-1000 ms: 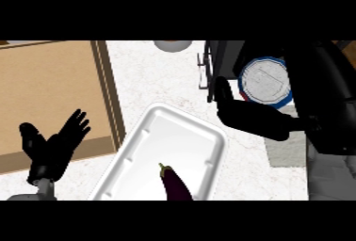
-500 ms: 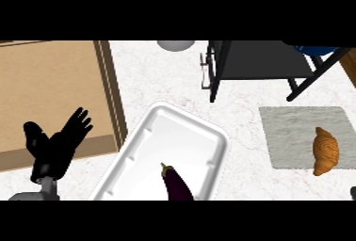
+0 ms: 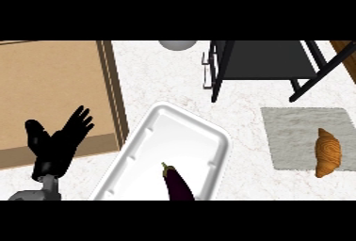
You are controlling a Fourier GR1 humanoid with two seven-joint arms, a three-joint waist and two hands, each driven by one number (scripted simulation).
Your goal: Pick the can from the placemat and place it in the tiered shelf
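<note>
Head view, looking steeply down on the pale marbled surface (image 3: 163, 77).

Left hand (image 3: 59, 143): lower left of the view, over the near edge of a wooden board (image 3: 52, 89). Its fingers (image 3: 80, 120) are straight and spread, pointing up and away, with the thumb out to the side. It holds nothing and touches nothing that can be made out. The grey forearm enters at the bottom left corner.

Can: it shows nowhere in this view, so its position cannot be told.

Placemat (image 3: 295, 136): a grey rectangle at the right, lying flat on the surface. A croissant (image 3: 328, 151) lies along its right edge, long axis running near to far.

Tiered shelf (image 3: 261, 59): top right, beyond the placemat and apart from it. It has a dark frame with thin black legs splayed toward the viewer and a dark flat top tier. What sits on any lower tier is hidden from this angle.

White tray (image 3: 149, 129): centre, set at a slant, between the wooden board and the placemat. A dark purple eggplant (image 3: 179, 183) lies inside it at the near end, stem pointing away, its lower part cut off by the view's edge.

A grey round object (image 3: 177, 44), possibly a bowl, sits at the top edge, left of the shelf; it is only partly in view.
</note>
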